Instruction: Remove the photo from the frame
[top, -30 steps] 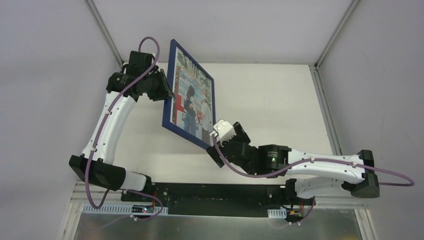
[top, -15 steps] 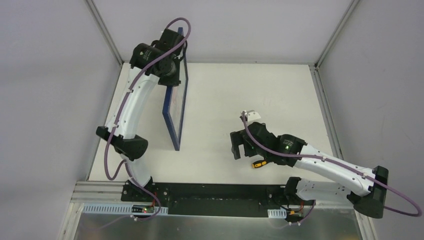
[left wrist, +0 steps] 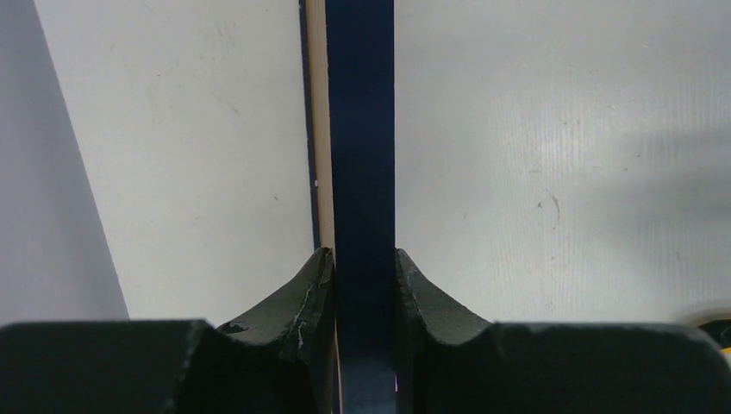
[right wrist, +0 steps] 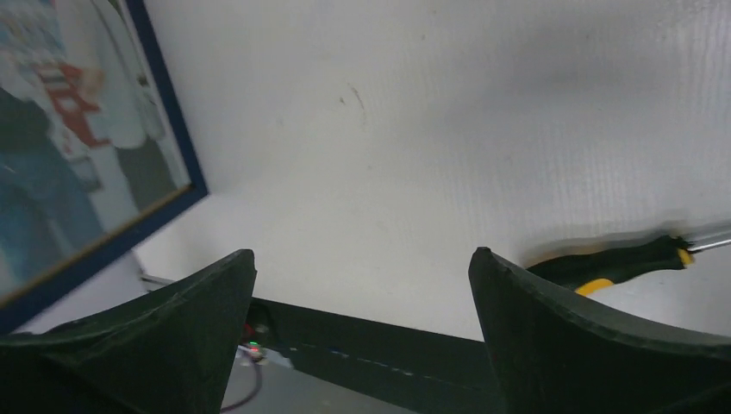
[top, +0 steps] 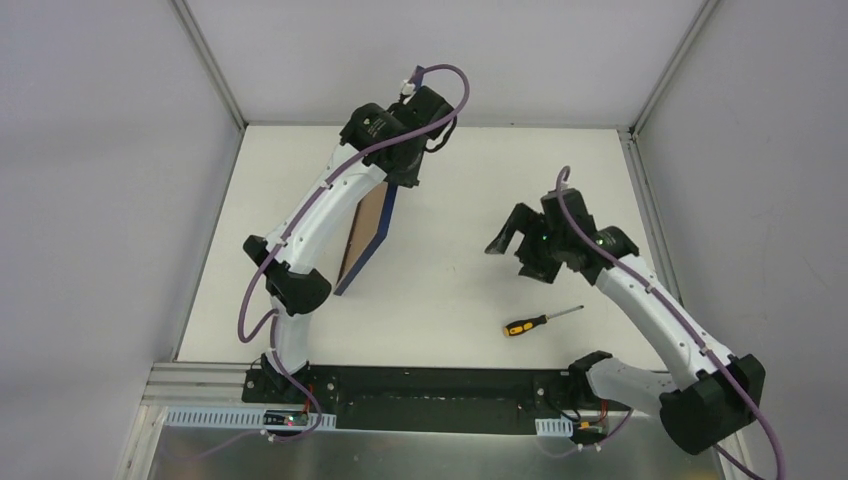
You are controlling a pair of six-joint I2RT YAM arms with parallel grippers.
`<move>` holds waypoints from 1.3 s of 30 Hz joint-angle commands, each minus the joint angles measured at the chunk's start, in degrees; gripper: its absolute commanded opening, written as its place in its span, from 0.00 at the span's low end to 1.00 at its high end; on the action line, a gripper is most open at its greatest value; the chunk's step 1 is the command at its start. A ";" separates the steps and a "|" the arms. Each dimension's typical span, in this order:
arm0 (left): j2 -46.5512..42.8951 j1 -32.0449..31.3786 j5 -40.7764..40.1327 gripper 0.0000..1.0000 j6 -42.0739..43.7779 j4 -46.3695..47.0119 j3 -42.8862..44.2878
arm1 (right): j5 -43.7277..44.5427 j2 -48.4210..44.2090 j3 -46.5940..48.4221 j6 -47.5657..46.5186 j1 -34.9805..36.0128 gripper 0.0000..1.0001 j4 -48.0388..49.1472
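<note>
Over the counter's (top: 480, 190) left side, my left claw (left wrist: 363, 259), clamped on the frame (left wrist: 362, 129), has swung its backing (top: 367, 228) uppermost for my wide-apart, empty right claw (right wrist: 362, 254).

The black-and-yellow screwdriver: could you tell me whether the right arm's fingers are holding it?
No, the black-and-yellow screwdriver lies free on the white table, apart from the open, empty right fingers.

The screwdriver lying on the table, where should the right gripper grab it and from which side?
Take the screwdriver by its thick black-and-yellow handle, probably straight down from above with the fingers across it. It lies flat on the table, so only its top and sides are free, and the thin shaft gives little to pinch. The right gripper is open.
</note>
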 commanded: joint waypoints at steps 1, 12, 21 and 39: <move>-0.78 -0.18 7.10 0.00 -3.19 3.07 -3.46 | -15.53 6.36 8.54 12.63 -9.47 0.99 4.80; -1.69 -1.37 19.50 0.00 -5.81 11.43 -10.37 | -16.94 35.47 45.52 18.34 -13.29 0.98 0.23; -1.51 -1.71 23.06 0.00 -5.77 13.84 -13.44 | -19.07 51.64 65.52 14.15 -10.45 0.98 -3.01; -1.96 -2.20 26.31 0.06 -5.92 14.91 -16.36 | -23.67 51.24 50.97 12.05 -6.58 0.28 11.16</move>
